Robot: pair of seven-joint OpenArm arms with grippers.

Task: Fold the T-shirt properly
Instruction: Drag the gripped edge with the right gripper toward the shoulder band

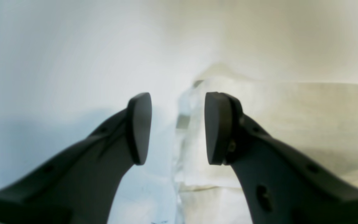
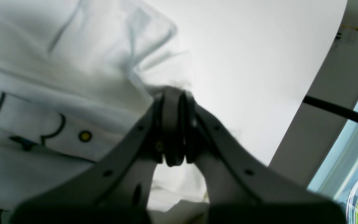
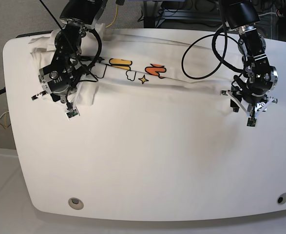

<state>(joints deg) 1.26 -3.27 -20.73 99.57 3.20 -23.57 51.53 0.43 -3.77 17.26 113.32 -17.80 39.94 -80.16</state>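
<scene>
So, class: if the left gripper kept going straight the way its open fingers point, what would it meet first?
Most likely the T-shirt: a rumpled edge of white cloth lies directly between and beyond the left gripper, whose jaws stand apart. Depth is blurred, so the gap is unclear.

One T-shirt (image 3: 147,80) — two arms

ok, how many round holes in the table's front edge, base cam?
2. One hole sits near the front-left corner of the table, the other hole near the front-right corner. More could be hidden under the T-shirt or the arms.
</scene>
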